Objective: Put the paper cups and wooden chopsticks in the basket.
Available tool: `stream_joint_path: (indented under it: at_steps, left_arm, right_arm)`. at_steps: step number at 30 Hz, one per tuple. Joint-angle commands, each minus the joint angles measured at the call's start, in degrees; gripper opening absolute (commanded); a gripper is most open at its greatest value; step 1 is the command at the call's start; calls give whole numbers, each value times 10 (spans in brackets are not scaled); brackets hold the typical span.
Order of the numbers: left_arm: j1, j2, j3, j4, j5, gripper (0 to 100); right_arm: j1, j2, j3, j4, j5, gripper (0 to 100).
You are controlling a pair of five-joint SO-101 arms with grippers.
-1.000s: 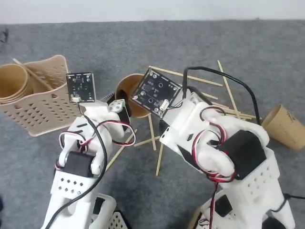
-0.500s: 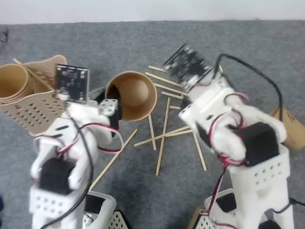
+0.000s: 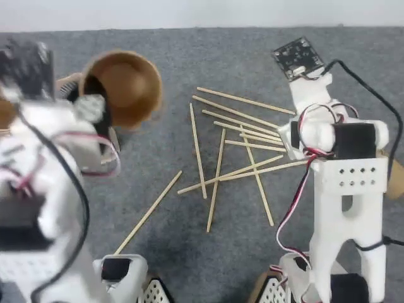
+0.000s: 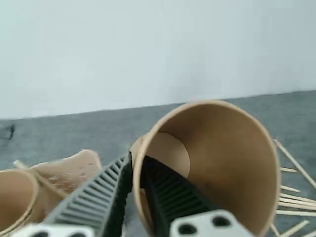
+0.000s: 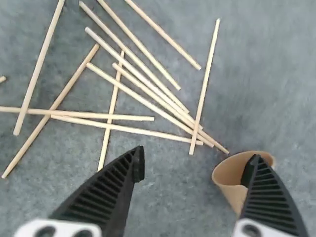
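Observation:
My left gripper [image 4: 136, 170] is shut on the rim of a brown paper cup [image 4: 217, 163], one finger inside and one outside. It holds that cup [image 3: 123, 88] raised in the air, mouth facing up, beside the beige basket [image 4: 74, 173]. The basket holds stacked paper cups [image 4: 15, 197] and a chopstick. Several wooden chopsticks [image 3: 240, 139] lie scattered on the grey carpet. My right gripper [image 5: 196, 157] hangs open above the carpet at the right edge of the chopsticks [image 5: 143, 94]. A second paper cup [image 5: 237, 180] lies on its side beside one right fingertip [image 5: 254, 163].
The left arm [image 3: 44, 177] covers most of the basket [image 3: 66, 85] in the high view. The right arm [image 3: 344, 170] stands at the right, hiding most of the lying cup [image 3: 396, 173]. A single chopstick [image 3: 148, 211] lies apart near the front. A pale wall borders the carpet at the back.
The left arm has lifted the cup off the carpet and carried it left toward the basket. The right arm has swung away from the middle to the right.

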Motion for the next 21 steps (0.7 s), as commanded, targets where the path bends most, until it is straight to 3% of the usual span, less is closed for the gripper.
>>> stream_joint_path:
  at_steps: [1, 5, 12, 21]
  left_arm:
    - [-50, 69, -162, 77, -43, 10]
    - [-137, 136, -289, 125, -95, 10]
    - [-280, 247, -394, 84, -125, 10]
    - [-338, 388, -402, 40, -103, 10]
  right_arm:
    - [7, 0, 2, -13, -8, 317]
    - [8, 0, 22, -25, -8, 317]
    - [6, 0, 82, -64, -5, 317]
    - [6, 0, 117, -82, -4, 317]
